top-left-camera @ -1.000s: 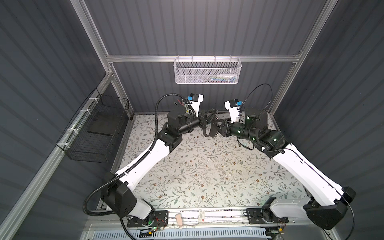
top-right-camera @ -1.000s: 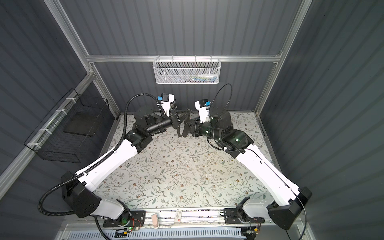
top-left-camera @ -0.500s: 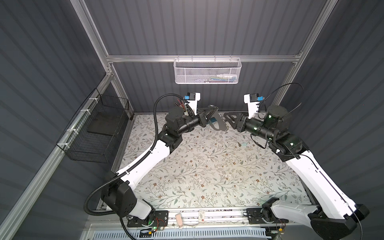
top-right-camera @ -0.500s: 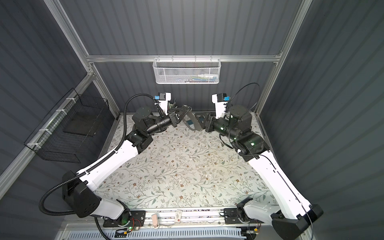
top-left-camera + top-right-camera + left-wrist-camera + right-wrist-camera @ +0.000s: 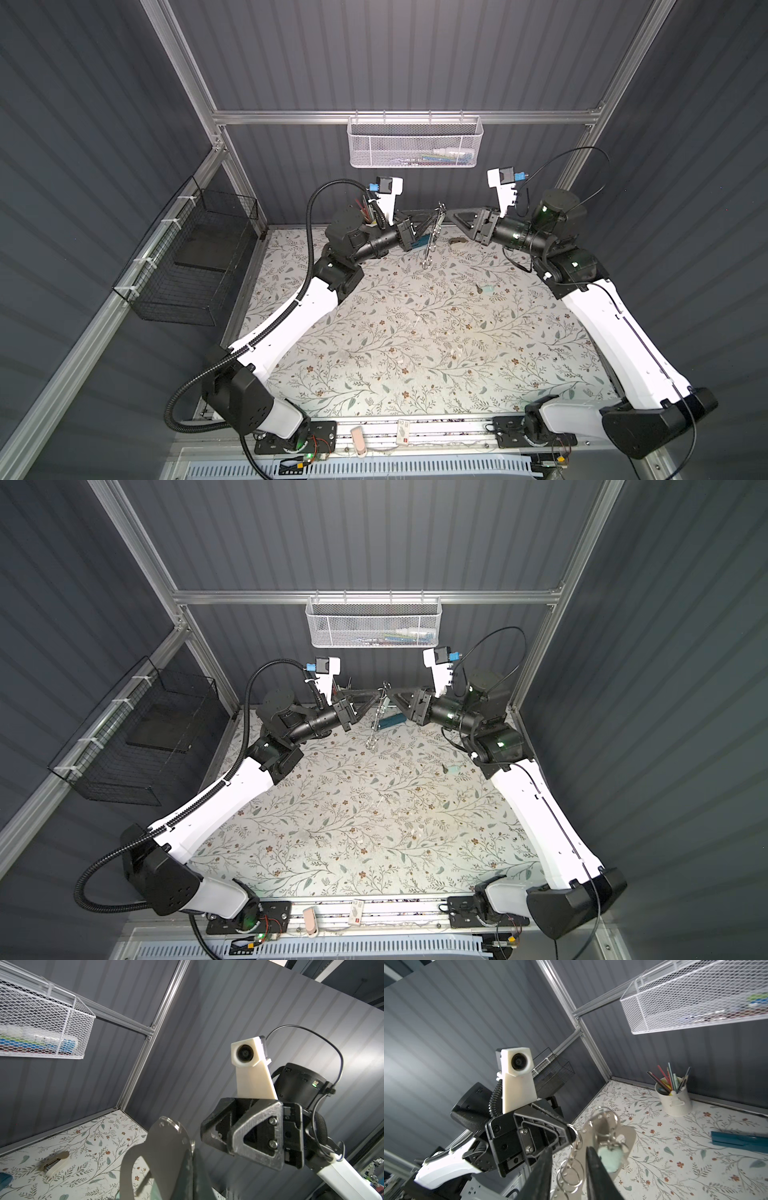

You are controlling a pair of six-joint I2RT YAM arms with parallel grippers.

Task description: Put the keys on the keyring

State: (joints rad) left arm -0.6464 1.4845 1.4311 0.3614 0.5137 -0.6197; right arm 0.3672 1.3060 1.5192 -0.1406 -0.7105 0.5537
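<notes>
above the table's [image 5: 415,357] far edge, the left gripper [image 5: 572,1135] clamps the keyring [image 5: 627,1138] upright, a mint-tagged key [image 5: 610,1157] hanging on it. the right gripper [image 5: 569,1150], jaws slightly apart, holds nothing; a second key [image 5: 486,289] lies on the table, a little right of the middle.

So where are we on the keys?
Done: one mint key appears hung on the keyring. In hand: left gripper holds the keyring upright in the air, right gripper open beside it. Left: a second key lying on the table.
</notes>
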